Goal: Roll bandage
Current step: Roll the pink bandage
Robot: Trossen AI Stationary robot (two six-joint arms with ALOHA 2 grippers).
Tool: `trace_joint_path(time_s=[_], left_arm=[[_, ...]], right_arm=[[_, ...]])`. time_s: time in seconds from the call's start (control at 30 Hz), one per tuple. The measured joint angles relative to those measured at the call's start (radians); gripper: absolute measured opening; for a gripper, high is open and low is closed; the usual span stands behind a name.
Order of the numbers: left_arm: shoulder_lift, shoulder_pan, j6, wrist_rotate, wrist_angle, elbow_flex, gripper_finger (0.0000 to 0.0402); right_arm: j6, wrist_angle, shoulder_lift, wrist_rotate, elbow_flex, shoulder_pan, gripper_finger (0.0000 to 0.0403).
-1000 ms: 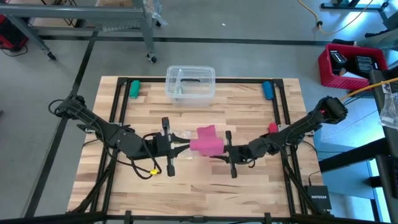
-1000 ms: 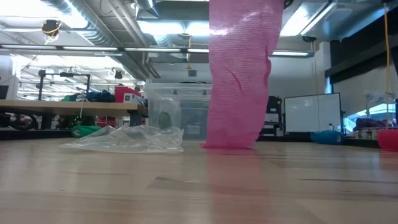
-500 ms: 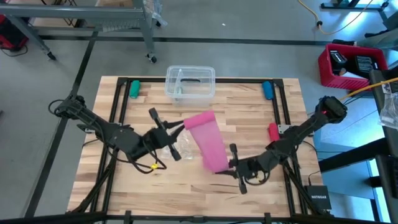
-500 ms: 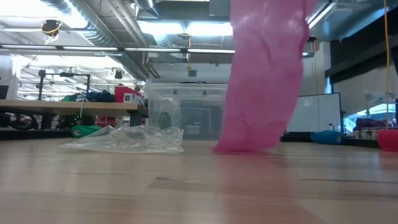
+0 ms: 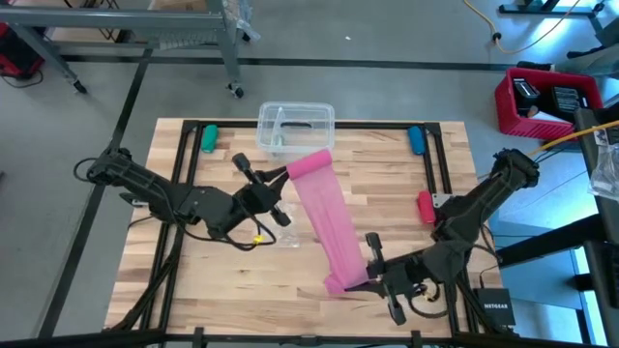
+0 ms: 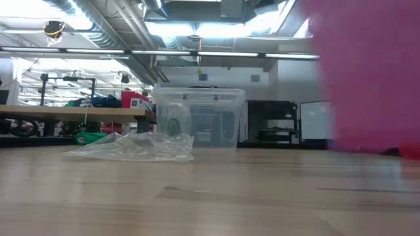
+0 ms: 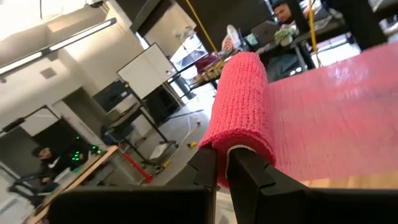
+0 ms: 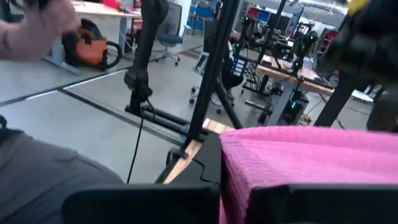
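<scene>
The pink bandage (image 5: 327, 222) spans as a long strip above the table between my two grippers, from the far middle to the near right. Its far end is wound into a small roll (image 7: 241, 102). My left gripper (image 5: 282, 174) is shut on that roll, a little in front of the clear plastic box (image 5: 296, 129). My right gripper (image 5: 366, 279) is shut on the strip's other end (image 8: 298, 163) near the table's near edge. In the low view the bandage (image 6: 367, 72) is a pink blur at the right. My left gripper pinches the roll's near end (image 7: 231, 144) between its two fingers. The fingers (image 7: 247, 175) lie level and come from the table's left. The roll sticks out beyond the fingertips, and the strip runs off sideways from it. My right gripper pinches the strip's free end (image 8: 249, 177) between its fingers, which lie level and come from the table's right. The end (image 5: 340, 282) bunches at the fingers; how many layers, I cannot tell. The strip runs straight from there to the roll.
A crumpled clear wrapper (image 5: 280, 230) lies under the strip's left side, also in the low view (image 6: 131, 145). A small red object (image 5: 424, 205) lies at the right. A green piece (image 5: 208, 137) and a blue piece (image 5: 416, 140) sit at the far corners.
My right gripper has gone toward the table's near right and upward, drawing the bandage out from a hanging bunch into a long straight strip. My left gripper has swung toward the far edge and rolled about its own axis, keeping the roll.
</scene>
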Motion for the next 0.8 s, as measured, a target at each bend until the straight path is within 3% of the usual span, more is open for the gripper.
trace_joint_path(time_s=[0.47, 0.8], left_arm=[[0.011, 0.035, -0.040, 0.028, -0.019, -0.113, 0.0015], [0.064, 0.040, -0.057, 0.023, 0.033, -0.125, 0.0015]], right_arm=[[-0.087, -0.159, 0.000, 0.010, 0.344, 0.003, 0.0003], [-0.077, -0.161, 0.017, -0.021, 0.404, -0.047, 0.0003]])
